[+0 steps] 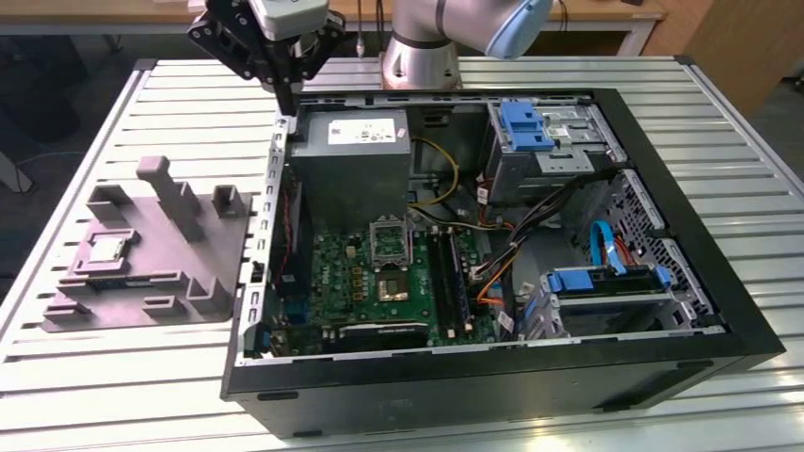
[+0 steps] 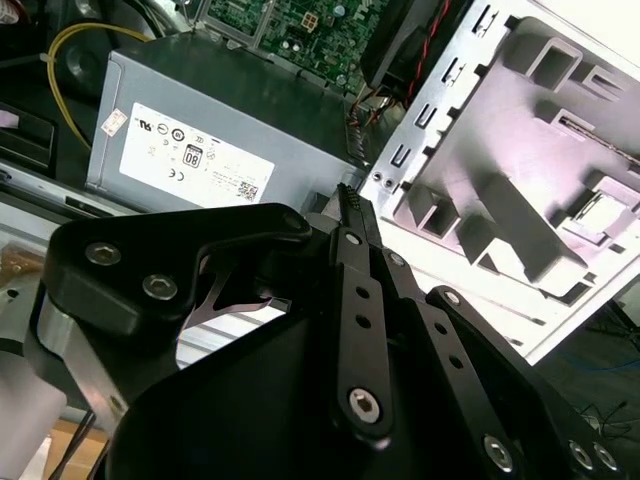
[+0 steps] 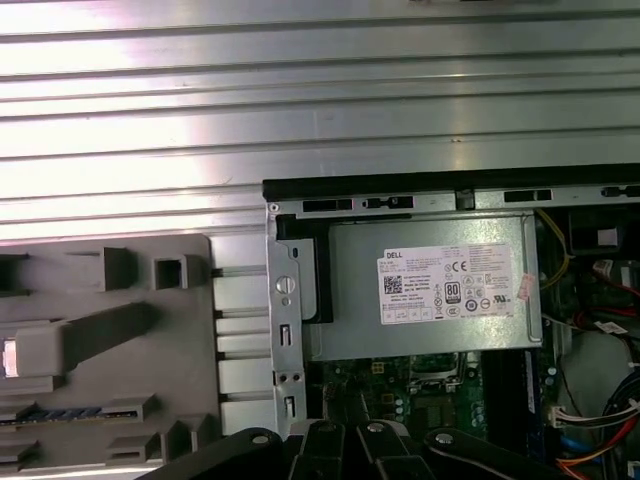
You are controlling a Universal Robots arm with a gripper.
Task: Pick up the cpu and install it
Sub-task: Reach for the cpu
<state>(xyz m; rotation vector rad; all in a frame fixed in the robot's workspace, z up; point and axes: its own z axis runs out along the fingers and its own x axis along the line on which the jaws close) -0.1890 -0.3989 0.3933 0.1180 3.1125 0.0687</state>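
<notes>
Black jointed-metal tool [image 1: 286,100] hangs over a corner of the open black steel computer case [image 1: 440,395], fingers pinched narrow, gripping nothing; small square silvery-grey cpu [image 1: 107,250] lies flat in the matte grey moulded plastic fixture [image 1: 132,313] on the ribbed aluminium bench [image 1: 126,381]

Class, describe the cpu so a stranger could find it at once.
To the exterior view's left of the open computer case lies a grey plastic fixture. On it sits the cpu: a small silvery square, the only shiny piece on that dull grey plastic.
</notes>
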